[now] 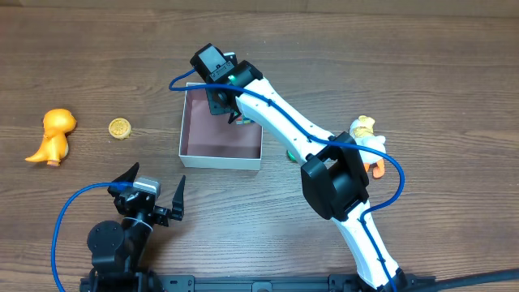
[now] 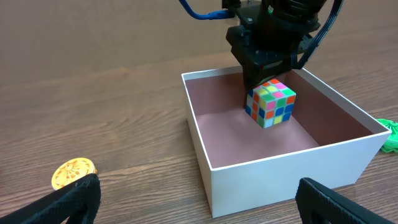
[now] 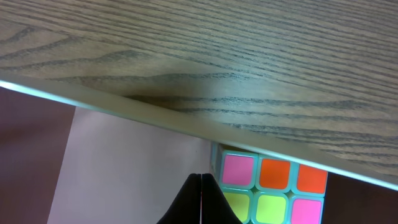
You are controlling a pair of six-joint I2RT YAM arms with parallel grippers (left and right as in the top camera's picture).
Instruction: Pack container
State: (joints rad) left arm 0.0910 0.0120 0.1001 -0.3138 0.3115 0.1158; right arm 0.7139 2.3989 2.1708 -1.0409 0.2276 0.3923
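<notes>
The container [image 1: 220, 157] is a square white-walled box with a dusty pink inside, at the table's middle. A multicoloured puzzle cube [image 2: 272, 102] rests inside it by the far wall, also in the right wrist view [image 3: 273, 186] and half hidden in the overhead view [image 1: 245, 121]. My right gripper [image 3: 200, 199] is shut and empty, its tips inside the container just left of the cube; it shows from above [image 1: 229, 107] and in the left wrist view [image 2: 268, 59]. My left gripper [image 1: 152, 193] is open and empty in front of the container's near wall [image 2: 280, 180].
A yellow-orange toy animal [image 1: 53, 135] and a gold coin [image 1: 120, 127] lie left of the container; the coin also shows in the left wrist view [image 2: 73, 173]. A white and orange duck toy [image 1: 366, 135] lies to the right. A small green thing [image 2: 390, 134] lies by the container's right corner.
</notes>
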